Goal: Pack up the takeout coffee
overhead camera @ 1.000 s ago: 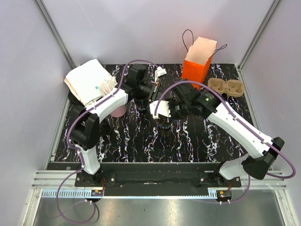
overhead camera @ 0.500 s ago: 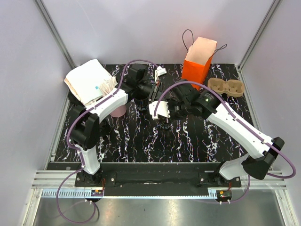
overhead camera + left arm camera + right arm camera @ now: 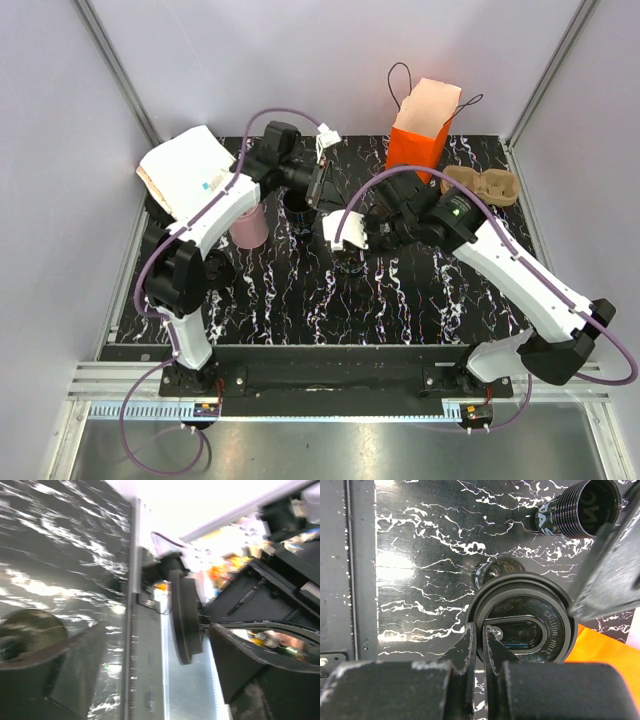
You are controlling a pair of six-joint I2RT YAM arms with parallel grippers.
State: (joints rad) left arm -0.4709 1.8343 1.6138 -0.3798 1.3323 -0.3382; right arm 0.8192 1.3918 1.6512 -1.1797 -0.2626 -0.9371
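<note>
In the middle of the table, the coffee cup sits under the right claw. The claw's fingers are pinched nearly together on the near rim of the lid and hold nothing else. The orange bag stands at the far edge with its mouth open, well apart from the cup.

The grip is only on the lid's edge, so I judge the lid could pop off or the cup could swing. The lid probably wants to be levelled and lowered onto the coffee cup. It should be on the cup before the cup is lowered into the bag.

The left claw hangs above the open cup. In its own blurred view its fingers stand wide apart, with nothing clamped between them that I can see.

That view is smeared. A dark disc seen edge-on and a round shape at the lower left cannot be named. From above, the right arm covers most of the coffee cup, and its base rests on the table. The inside of the bag is out of sight.
</note>
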